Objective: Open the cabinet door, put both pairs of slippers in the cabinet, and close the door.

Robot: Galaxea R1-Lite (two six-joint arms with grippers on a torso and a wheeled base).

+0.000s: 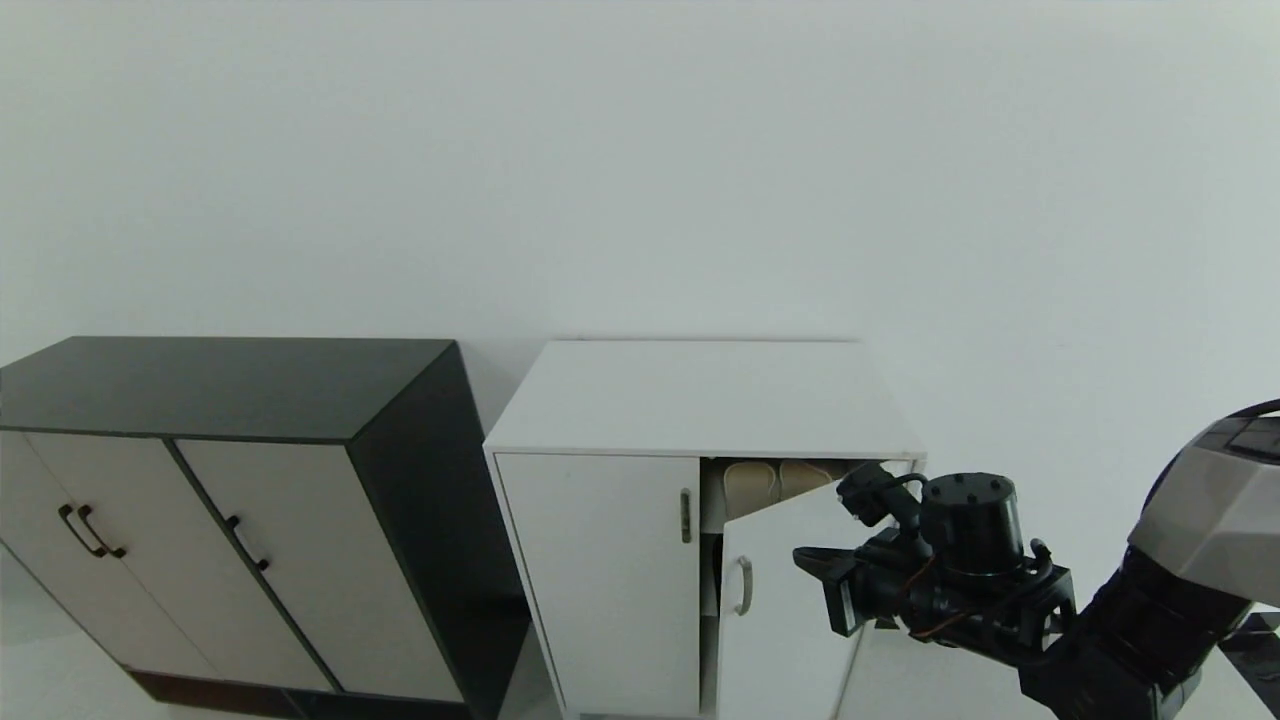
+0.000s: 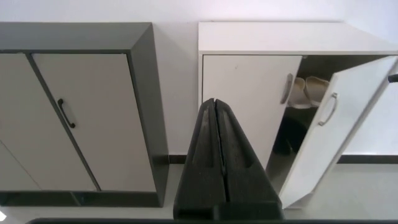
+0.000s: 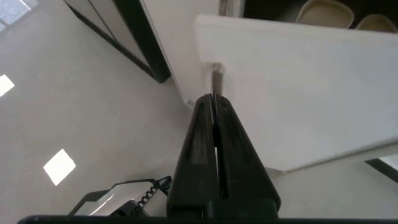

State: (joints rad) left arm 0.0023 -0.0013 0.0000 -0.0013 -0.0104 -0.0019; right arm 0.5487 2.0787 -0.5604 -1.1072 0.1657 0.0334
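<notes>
The white cabinet has its left door shut and its right door swung partly open. A pair of beige slippers lies on the upper shelf inside, toes outward; the slippers also show past the door in the left wrist view. My right gripper is shut with nothing in it, its tip against the door's outer face just beside the handle. In the right wrist view the gripper points at the handle. My left gripper is shut and empty, held back from the cabinets.
A dark cabinet with three pale shut doors stands directly left of the white one, a narrow gap between them. A plain white wall runs behind both. Bare floor lies in front of the cabinets.
</notes>
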